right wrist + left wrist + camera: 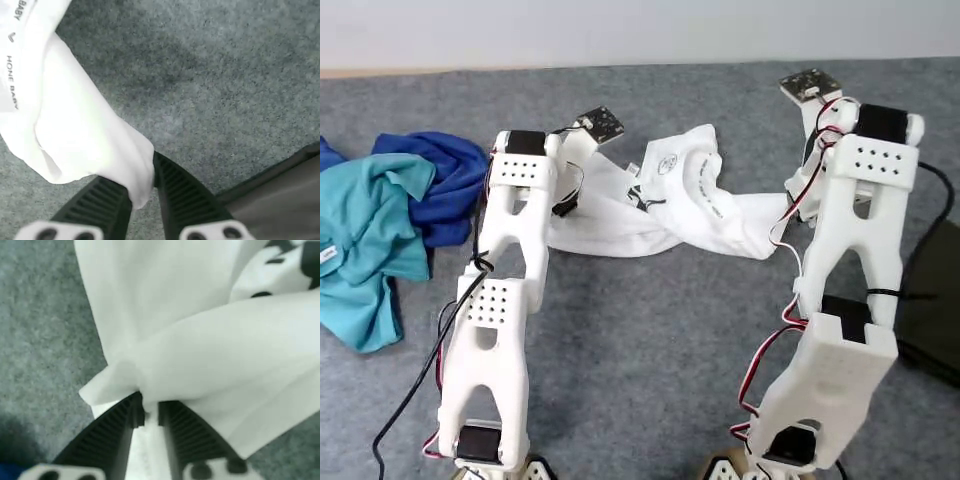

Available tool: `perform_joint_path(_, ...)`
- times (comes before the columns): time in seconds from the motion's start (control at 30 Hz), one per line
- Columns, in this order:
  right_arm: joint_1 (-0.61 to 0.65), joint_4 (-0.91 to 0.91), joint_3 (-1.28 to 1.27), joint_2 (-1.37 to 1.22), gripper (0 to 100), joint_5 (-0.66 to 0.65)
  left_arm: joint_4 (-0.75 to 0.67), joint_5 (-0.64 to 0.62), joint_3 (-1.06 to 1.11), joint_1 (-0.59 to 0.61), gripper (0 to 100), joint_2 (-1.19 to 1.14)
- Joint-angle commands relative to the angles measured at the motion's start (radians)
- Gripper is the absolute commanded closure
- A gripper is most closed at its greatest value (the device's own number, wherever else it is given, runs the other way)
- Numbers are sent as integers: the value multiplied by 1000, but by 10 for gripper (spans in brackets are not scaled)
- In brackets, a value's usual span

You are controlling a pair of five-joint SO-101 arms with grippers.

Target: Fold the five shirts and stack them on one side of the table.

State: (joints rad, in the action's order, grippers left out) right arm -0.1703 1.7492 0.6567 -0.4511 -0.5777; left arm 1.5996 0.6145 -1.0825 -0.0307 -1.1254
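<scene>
A white shirt with dark print lies twisted across the middle of the grey table, stretched between both arms. My left gripper is shut on a bunched edge of the white shirt at its left end. My right gripper is shut on a corner of the white shirt at its right end. In the high view the left arm stands left of the shirt and the right arm right of it. A teal shirt and a dark blue shirt lie crumpled at the far left.
A dark folded garment lies at the table's right edge, behind the right arm, and its corner shows close to my right gripper. Bare grey carpet-like surface stretches between the two arm bases.
</scene>
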Motion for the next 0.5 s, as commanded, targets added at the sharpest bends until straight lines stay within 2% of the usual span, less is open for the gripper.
perform_joint_path(0.0,-7,35,52,38,987,9,28,5,-62,5,998,40)
perform_joint_path(0.17,-5,39,55,96,987,8,152,2,-231,-3,998,132)
perform_joint_path(0.47,-5,39,55,214,987,5,155,-94,-302,26,998,325)
